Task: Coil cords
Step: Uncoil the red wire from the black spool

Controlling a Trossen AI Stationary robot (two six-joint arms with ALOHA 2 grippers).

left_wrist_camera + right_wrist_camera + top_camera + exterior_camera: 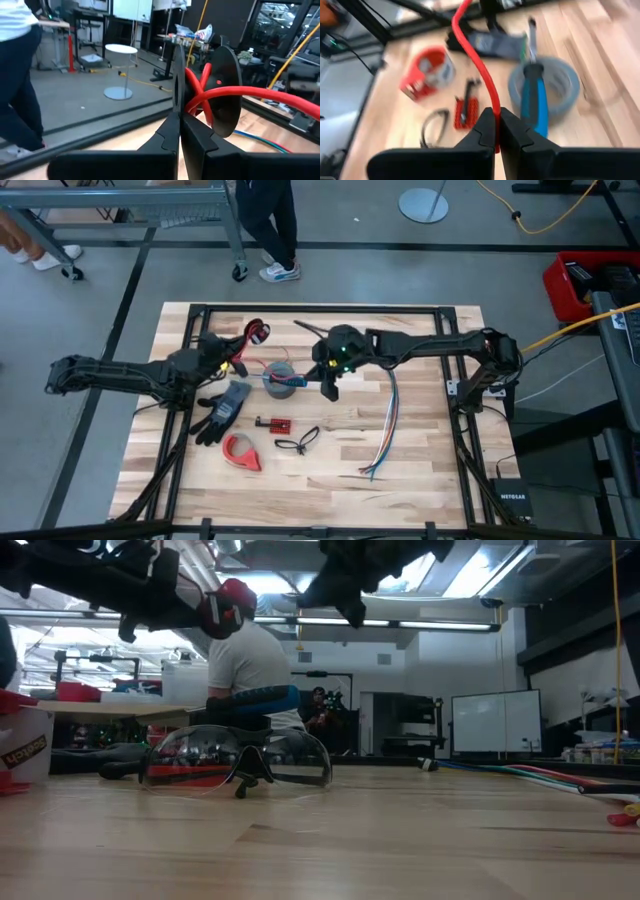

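Between both end effectors — red cord [479, 75] crosswise

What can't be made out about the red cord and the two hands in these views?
- Red cord: the stretch between the left hand and the right hand can't be traced in the high view, too thin and crossed by the arms.
- Coil: number of turns, too small.
- Low view: both hands cut off by the top edge.

High view looks straight down over the whole table [330, 470]. Low view faces level across it. Both wrist views look closely past fingers; the red cord [235, 92] appears in both.
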